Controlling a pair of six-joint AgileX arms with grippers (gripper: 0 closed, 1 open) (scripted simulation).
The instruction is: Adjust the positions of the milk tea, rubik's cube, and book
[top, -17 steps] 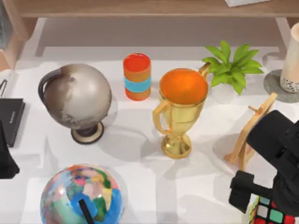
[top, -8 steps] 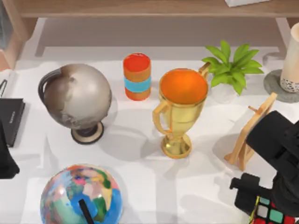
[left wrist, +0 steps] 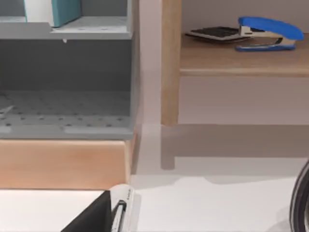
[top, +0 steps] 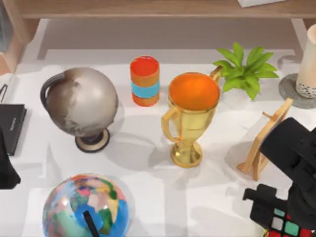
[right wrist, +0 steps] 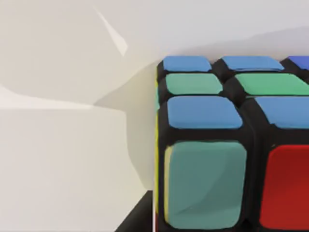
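Observation:
The rubik's cube (top: 292, 228) lies at the table's front right corner, with a black grid and red, teal and white squares. My right gripper (top: 274, 217) sits low against its left side, and the right wrist view shows the cube (right wrist: 227, 145) very close. The milk tea (top: 308, 64), a cream cup with black dots at its base, stands on a grey coaster at the far right. The teal-blue book (left wrist: 58, 9) rests on a grey shelf. My left arm (top: 5, 163) is parked at the left edge.
A gold trophy (top: 190, 116) stands mid-table, with a wooden easel (top: 264, 140) just behind my right arm. Farther back are a plant (top: 245, 71) and an orange cylinder (top: 144, 80). A grey globe (top: 81, 101), a coloured globe (top: 86, 207) and a black book (top: 11, 126) stand left.
My right gripper has edged toward the front right corner and now covers more of the rubik's cube. Nothing else has moved.

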